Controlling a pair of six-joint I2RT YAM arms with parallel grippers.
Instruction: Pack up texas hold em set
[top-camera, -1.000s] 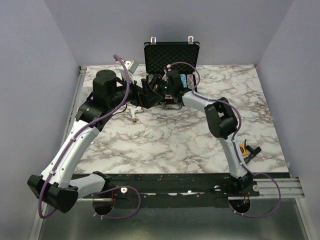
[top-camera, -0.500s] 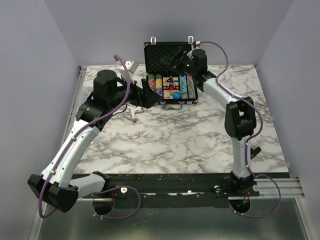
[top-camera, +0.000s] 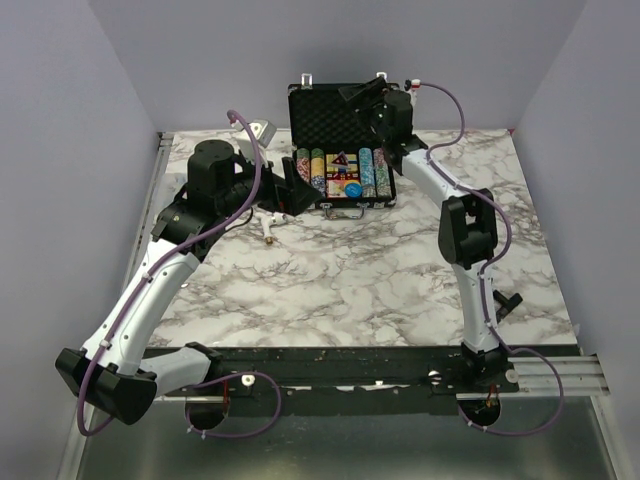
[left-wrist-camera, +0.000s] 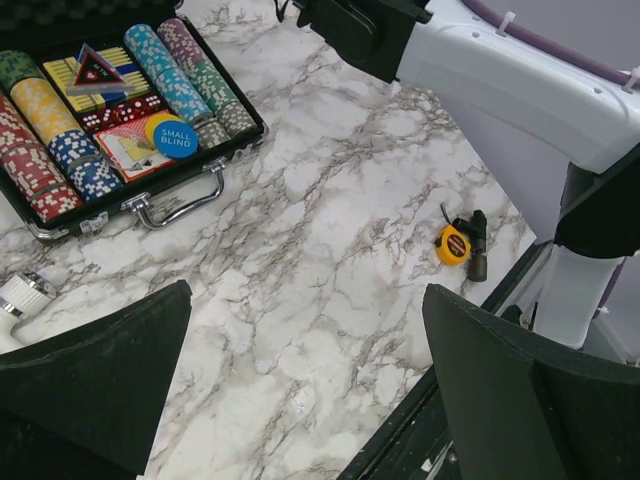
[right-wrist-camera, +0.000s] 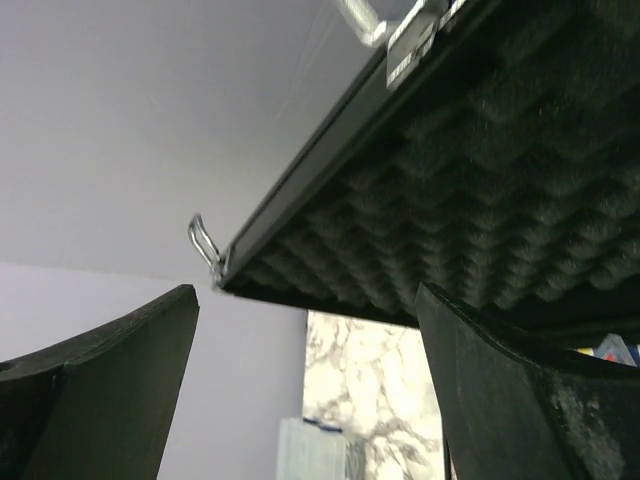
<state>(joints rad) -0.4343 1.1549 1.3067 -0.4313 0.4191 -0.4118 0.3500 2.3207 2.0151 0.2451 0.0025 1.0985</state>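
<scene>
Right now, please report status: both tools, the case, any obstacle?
Left tool open, empty, left of the small black foam-lined briefcase. Right tool open at its raised lid. Yellow round tape measure lies well clear.

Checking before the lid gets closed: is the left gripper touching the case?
Apart. Left wrist view: bare marble separates the left gripper from the case.

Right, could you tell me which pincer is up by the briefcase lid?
The right pincer: open, facing the foam-lined lid near its top edge. The left pincer, also open, is held high beside the chip rows.
</scene>
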